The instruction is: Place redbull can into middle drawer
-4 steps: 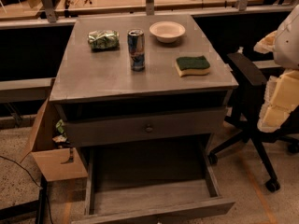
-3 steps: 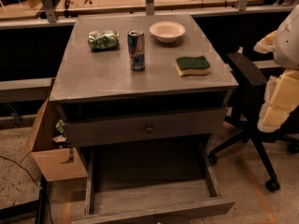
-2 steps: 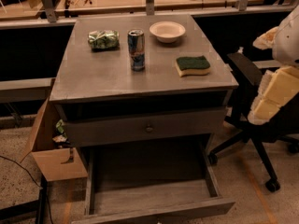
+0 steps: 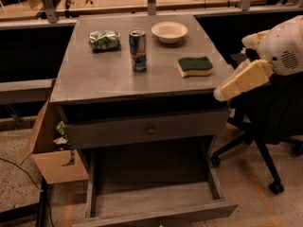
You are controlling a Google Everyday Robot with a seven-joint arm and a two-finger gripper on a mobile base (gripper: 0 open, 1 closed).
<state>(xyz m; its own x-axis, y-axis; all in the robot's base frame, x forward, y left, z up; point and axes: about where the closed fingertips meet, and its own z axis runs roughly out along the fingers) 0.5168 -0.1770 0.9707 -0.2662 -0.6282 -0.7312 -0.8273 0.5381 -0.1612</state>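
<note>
The redbull can [image 4: 138,50], slim, blue and silver, stands upright on the grey cabinet top [image 4: 109,77], near the middle towards the front. The middle drawer [image 4: 151,203] is pulled out at the bottom, wide, shallow and with nothing in it. My gripper [image 4: 221,94] is at the end of the cream arm [image 4: 246,78] that reaches in from the right. It hovers at the cabinet top's right front corner, well to the right of the can and apart from it.
On the top also lie a green shiny snack bag [image 4: 104,39], a white bowl [image 4: 169,31] and a green-and-yellow sponge [image 4: 194,65]. A closed drawer front with a round knob [image 4: 150,129] sits above the open drawer. A cardboard box [image 4: 52,150] stands left, a black office chair [image 4: 270,122] right.
The arm has swung from hanging down at the far right to reaching left towards the cabinet's right front corner. The can and the other things have not moved.
</note>
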